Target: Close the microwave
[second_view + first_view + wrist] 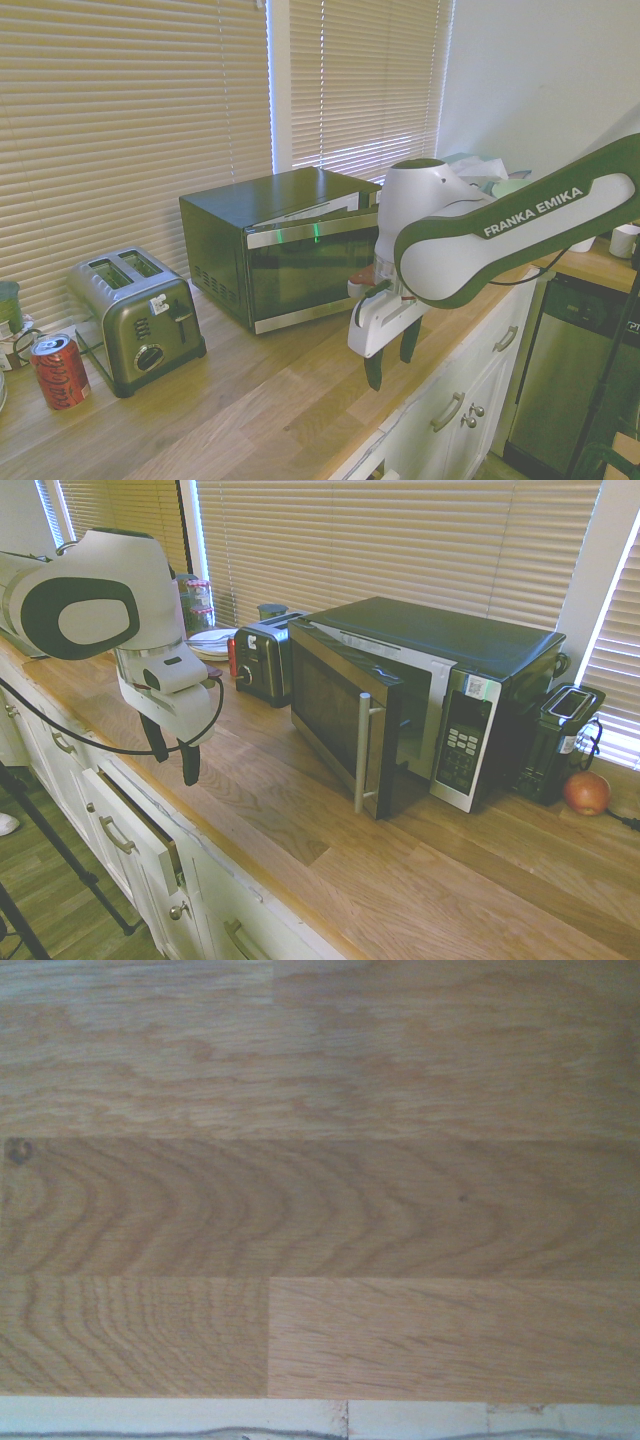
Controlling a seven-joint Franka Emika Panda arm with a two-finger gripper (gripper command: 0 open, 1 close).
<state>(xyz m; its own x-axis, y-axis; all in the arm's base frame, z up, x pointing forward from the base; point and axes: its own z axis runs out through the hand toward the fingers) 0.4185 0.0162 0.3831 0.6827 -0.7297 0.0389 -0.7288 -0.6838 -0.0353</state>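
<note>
The microwave (440,695) stands on the wooden counter (420,880), black on top with a steel front. Its dark glass door (335,715) hangs partly open, hinged on the side toward the toaster, with the silver bar handle (362,752) swung out toward the counter's front. The same microwave (275,250) shows with its door ajar in the second exterior view. My gripper (173,758) hovers open and empty above the counter's front edge, well clear of the door. Seen from the other side, the gripper (392,358) points down. The wrist view shows counter wood (320,1200) and a white strip along the bottom.
A black-and-chrome toaster (262,658) and stacked plates (212,642) sit beyond the microwave's hinge side. A small black appliance (562,742) and a round fruit (587,792) lie past its keypad. A drawer (140,825) under the gripper is slightly open. A red can (58,372) stands by the toaster (135,318).
</note>
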